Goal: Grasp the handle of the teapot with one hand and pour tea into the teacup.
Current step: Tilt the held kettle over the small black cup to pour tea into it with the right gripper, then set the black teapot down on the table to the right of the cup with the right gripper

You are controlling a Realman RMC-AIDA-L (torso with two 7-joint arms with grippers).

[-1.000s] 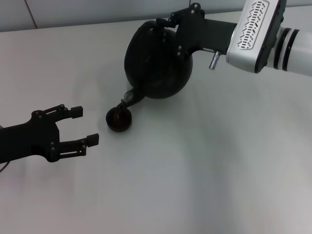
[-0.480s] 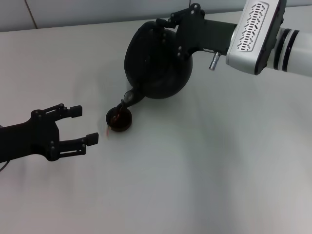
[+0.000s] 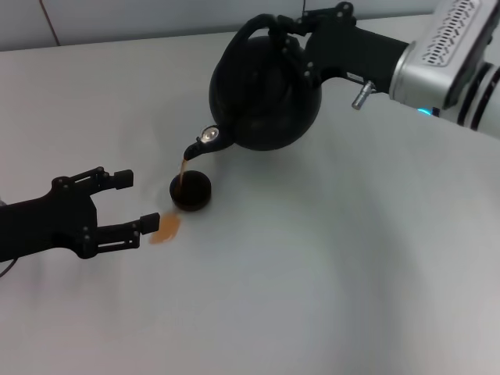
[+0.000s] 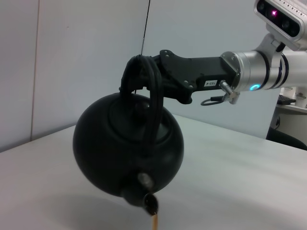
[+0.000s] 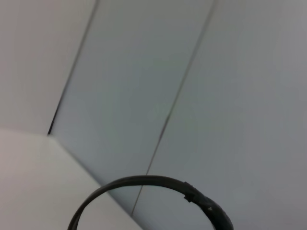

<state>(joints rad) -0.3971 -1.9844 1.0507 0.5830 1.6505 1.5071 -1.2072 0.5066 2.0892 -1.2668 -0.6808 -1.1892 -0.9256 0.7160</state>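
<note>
The round black teapot [image 3: 266, 90] hangs tilted above the table, its spout [image 3: 205, 141] pointing down toward the small black teacup [image 3: 191, 191]. A thin amber stream of tea [image 3: 181, 168] falls from the spout into the cup. My right gripper [image 3: 285, 27] is shut on the arched handle [image 3: 258, 25] at the top of the pot. In the left wrist view the teapot [image 4: 128, 148] and its handle [image 4: 148, 91] fill the middle, with the tea [image 4: 154, 223] running off the spout. The right wrist view shows mostly pale wall, with the handle [image 5: 153, 184] at the bottom. My left gripper [image 3: 137, 201] rests open, left of the cup.
A small amber puddle [image 3: 165, 227] lies on the white table [image 3: 328, 273], just left of the cup and touching distance from the left gripper's near fingertip. A pale wall [image 3: 156, 19] runs behind the table's far edge.
The right gripper has lifted the teapot higher and a little to the right. The stream now falls from higher up, and a puddle has spread on the table left of the cup.
</note>
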